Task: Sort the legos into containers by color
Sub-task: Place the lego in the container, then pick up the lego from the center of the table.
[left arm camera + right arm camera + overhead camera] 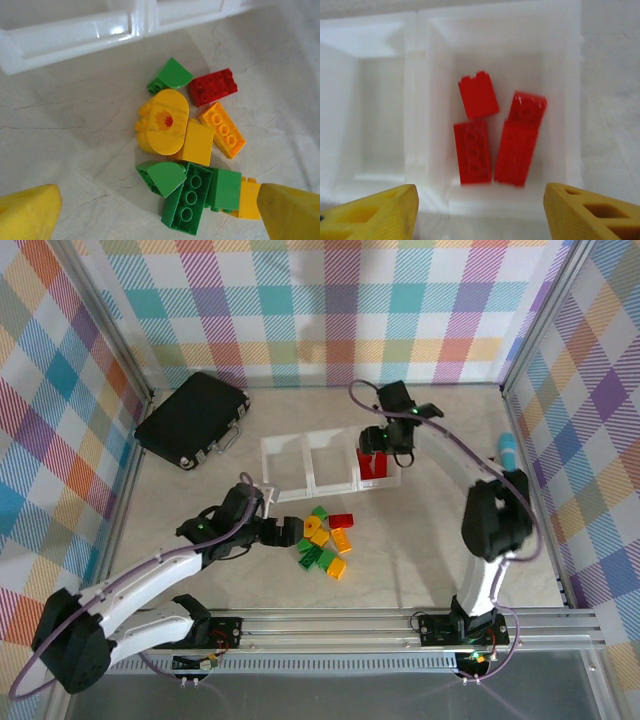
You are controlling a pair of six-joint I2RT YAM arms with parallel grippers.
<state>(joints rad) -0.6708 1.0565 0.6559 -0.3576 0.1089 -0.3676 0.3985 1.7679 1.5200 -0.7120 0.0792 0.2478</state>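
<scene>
Legos (325,540) lie in a tight heap on the tabletop (420,540) just in front of the containers (283,439). Your left hand (157,215) hangs above the tabletop just off the left side of the heap, fingers spread wide and holding nothing. Your right hand (482,212) hovers over the right-end bin of the containers, also spread and empty, with four red bricks (477,150) lying in that bin. The step in hand looks like a pick from the heap, and crowding is the trouble. The green studded brick (187,200) sits near your left fingers but touches a green rounded piece (162,177) and a flat green one (227,187). Turn the wrist so the pads meet its long flat sides, come down squarely and close slowly, or you will likely drag its neighbours along or pinch two at once. Lift straight up and check that only green came with you before you carry it to a bin beside the red one. The loose red brick (212,87), on the side of the heap nearest the containers and close beside an orange brick (223,129), would be the easier reach for your right hand.
</scene>
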